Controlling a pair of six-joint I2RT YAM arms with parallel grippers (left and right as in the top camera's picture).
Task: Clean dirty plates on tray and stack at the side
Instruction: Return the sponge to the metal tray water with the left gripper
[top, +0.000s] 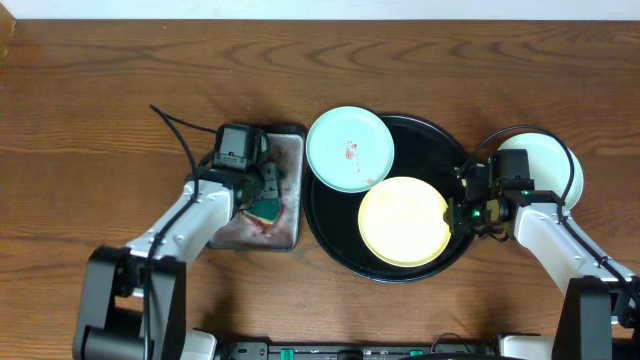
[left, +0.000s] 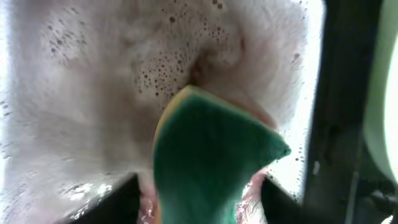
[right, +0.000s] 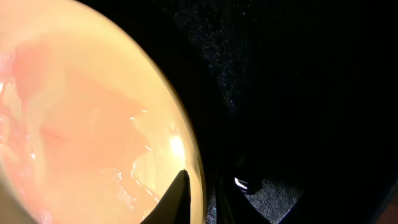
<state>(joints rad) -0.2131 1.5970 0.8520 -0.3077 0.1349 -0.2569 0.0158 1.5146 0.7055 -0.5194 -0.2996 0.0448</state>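
The black tray (top: 440, 150) holds a yellow plate (top: 403, 220) with pale wet smears. A light-blue plate (top: 350, 148) with red sauce marks rests on the tray's upper-left rim. A second pale plate (top: 540, 160) lies on the table to the right of the tray. My right gripper (top: 462, 212) is slightly open around the yellow plate's right rim (right: 186, 143), one finger (right: 177, 196) on top of it. My left gripper (top: 265, 200) hangs over the grey metal tray (top: 290, 160), open around a green and yellow sponge (left: 211, 149), with a gap at each finger.
The grey metal tray's floor (left: 93, 93) is covered in foamy, pink-tinged water. It stands right beside the black tray's left rim. A black cable (top: 185, 135) runs from the left wrist across the wooden table (top: 100, 100).
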